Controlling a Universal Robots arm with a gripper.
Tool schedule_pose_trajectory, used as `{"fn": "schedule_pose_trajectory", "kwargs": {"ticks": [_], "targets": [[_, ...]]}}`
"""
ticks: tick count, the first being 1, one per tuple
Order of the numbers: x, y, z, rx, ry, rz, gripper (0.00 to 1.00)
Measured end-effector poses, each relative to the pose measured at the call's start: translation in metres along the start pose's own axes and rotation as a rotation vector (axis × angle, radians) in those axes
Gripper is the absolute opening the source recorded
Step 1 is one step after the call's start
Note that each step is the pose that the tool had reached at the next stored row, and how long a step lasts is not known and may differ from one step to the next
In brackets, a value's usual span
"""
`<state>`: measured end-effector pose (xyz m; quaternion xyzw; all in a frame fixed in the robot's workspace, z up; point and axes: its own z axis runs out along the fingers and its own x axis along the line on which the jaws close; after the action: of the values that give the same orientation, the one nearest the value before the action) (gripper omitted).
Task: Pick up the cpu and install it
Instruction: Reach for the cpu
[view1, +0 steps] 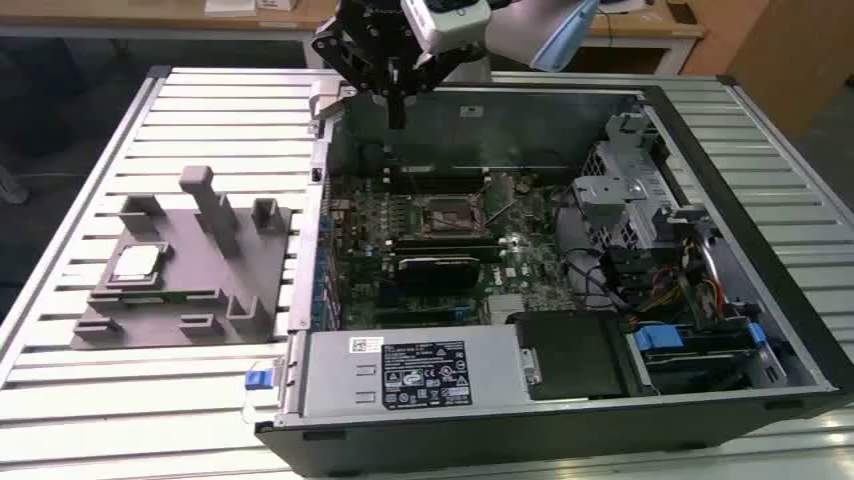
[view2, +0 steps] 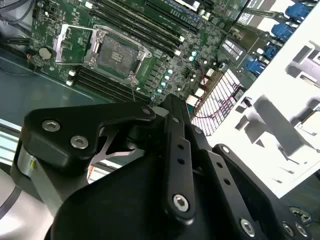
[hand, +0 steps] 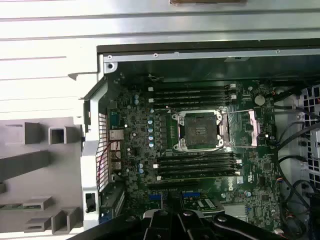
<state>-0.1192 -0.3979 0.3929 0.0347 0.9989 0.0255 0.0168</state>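
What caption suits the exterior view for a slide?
Robot hand hovers over the open computer case while the cpu lies on the grey fixture plate.

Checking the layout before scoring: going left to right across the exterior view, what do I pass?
The cpu, the grey fixture's tall post, the motherboard socket, the metal drive cage.

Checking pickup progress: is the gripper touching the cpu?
Apart. The exterior view shows the cpu on the fixture, the gripper high over the case.

Open computer case (view1: 534, 440) on slatted table (view1: 134, 400); motherboard (view1: 527, 268) inside; grey fixture plate (view1: 147, 325) just beside case, exterior view's left.
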Motion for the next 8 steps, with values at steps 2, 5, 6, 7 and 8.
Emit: {"fn": "schedule_pose_trajectory", "kwargs": {"ticks": [2, 5, 6, 7, 8], "targets": [[0.0000, 0.0000, 0.0000, -0.0001, 0.0000, 0.000, 0.11], [0.0000, 0.0000, 0.0000, 0.0000, 0.0000, 0.000, 0.11], [0.0000, 0.0000, 0.0000, 0.0000, 0.0000, 0.000, 0.11], [0.0000, 0.0000, 0.0000, 0.0000, 0.0000, 0.000, 0.11], [0.0000, 0.0000, 0.0000, 0.0000, 0.0000, 0.000, 0.11]]}}
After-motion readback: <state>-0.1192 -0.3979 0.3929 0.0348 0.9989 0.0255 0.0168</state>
